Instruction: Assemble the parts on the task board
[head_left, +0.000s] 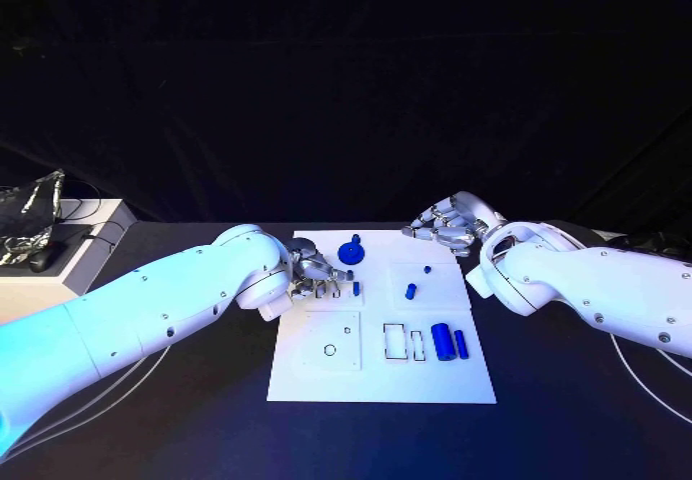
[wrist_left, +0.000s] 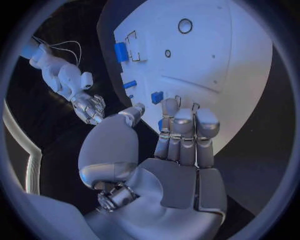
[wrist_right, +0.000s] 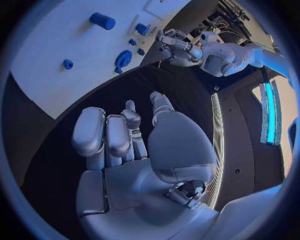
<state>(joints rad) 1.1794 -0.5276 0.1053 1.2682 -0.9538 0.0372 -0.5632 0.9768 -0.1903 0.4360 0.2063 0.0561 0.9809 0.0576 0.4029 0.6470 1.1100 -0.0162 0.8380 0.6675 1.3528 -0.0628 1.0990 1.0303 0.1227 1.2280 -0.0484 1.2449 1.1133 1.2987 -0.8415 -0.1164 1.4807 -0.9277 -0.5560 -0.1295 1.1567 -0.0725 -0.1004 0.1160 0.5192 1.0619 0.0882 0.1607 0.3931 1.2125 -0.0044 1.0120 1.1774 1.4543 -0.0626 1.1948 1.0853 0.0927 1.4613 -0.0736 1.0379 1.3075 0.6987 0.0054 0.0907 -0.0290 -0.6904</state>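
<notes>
The white task board (head_left: 382, 380) lies in the middle of the black bench (head_left: 173, 420), and I judge the assembly barely begun: its rectangular slots look empty. The right hand (head_left: 450, 228) waits open beside the far edge. The left hand (head_left: 315, 275) hovers open over a small blue peg (head_left: 356, 288). Two blue cylinders (head_left: 449, 342) lie loose.

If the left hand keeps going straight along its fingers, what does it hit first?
Probably the small blue part just past the fingertips of the left hand, lying on the task board. Depth is unclear in the wrist view, so the fingers may meet the board's bare surface first.
</notes>
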